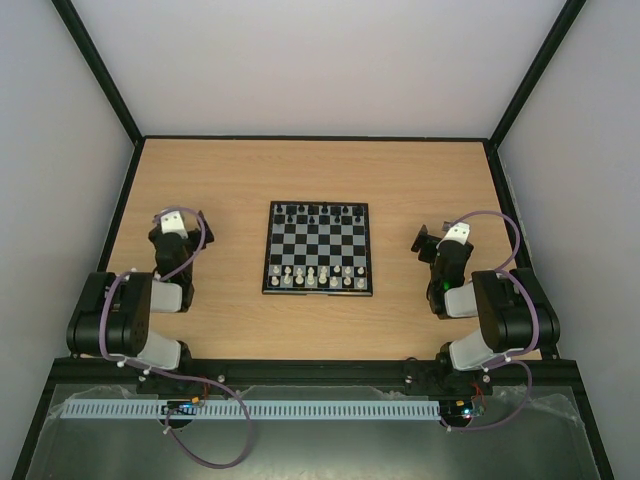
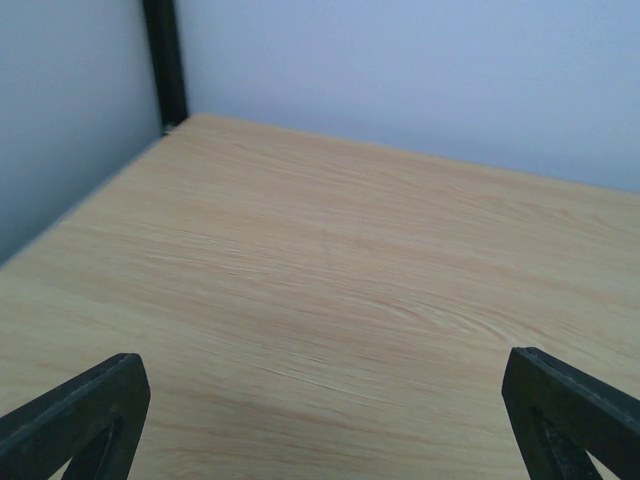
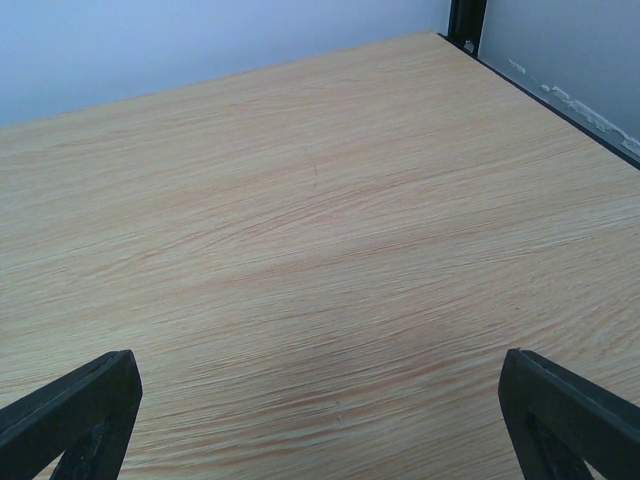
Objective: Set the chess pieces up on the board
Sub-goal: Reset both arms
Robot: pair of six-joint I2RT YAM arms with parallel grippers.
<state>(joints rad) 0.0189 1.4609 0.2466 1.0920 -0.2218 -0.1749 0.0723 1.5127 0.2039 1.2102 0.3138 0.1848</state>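
Black two-finger left gripper [image 2: 325, 360] hangs wide open and empty over the light wooden table [image 2: 330, 250], likely staged clear. Small black-and-white checkered chessboard [image 1: 320, 246] sits centred between the arms, so either can reach it. Tiny cream-white plastic chess pieces [image 1: 312, 276] stand on its near rows. Right gripper [image 3: 320, 362] mirrors the left: open, empty.

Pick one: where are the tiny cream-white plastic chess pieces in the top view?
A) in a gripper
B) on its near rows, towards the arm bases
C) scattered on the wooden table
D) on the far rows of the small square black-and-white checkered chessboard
B: the tiny cream-white plastic chess pieces stand on the near rows of the small square black-and-white checkered chessboard; the far row holds the tiny black chess pieces.
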